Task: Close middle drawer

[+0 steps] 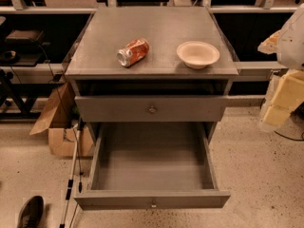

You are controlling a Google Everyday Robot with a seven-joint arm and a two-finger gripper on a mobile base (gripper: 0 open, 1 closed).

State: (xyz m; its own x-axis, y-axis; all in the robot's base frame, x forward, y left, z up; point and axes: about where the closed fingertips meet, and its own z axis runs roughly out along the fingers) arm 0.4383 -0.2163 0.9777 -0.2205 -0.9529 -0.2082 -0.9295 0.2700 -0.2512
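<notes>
Two drawer fronts show on the cabinet [152, 27]: the top drawer [118, 109], slightly out, and below it the middle drawer [152, 199], pulled far out with its deep tray exposed. One can [133, 52] lies on its side on top, near one bowl [198, 54]. One gripper [284, 96] hangs at the right edge, apart from the cabinet; it is open.

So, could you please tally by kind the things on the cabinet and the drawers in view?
Cans: 1, the orange can on its side.
Bowls: 1, the bowl.
Drawers: 2, the middle drawer pulled out, the upper drawer slightly out.
Total: 4.
The gripper hangs at the right edge, beside the cabinet.
</notes>
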